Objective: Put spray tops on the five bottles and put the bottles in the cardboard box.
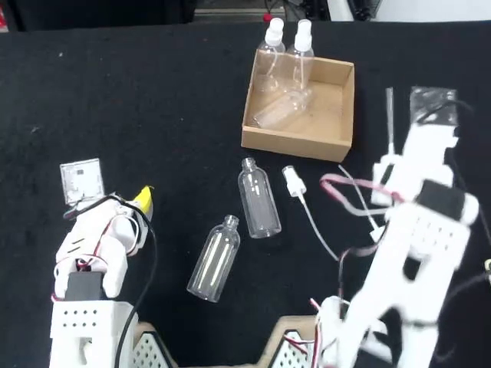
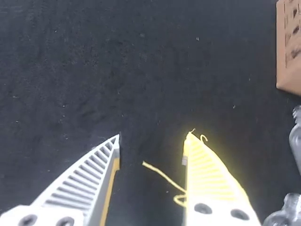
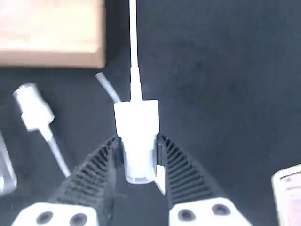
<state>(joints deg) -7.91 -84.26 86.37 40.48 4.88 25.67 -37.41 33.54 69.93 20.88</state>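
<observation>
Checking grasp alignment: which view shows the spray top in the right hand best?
Right wrist view: the spray top sits clamped in the right hand, close up. High view catches its dip tube beyond the arm.

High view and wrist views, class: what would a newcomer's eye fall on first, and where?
The right gripper is shut on a white spray top, off to the side of the cardboard box. Two capped bottles stand in the box's far-left corner, a third bottle lying by them. Two open bottles lie on the black table in front of the box, a loose spray top beside them.
</observation>
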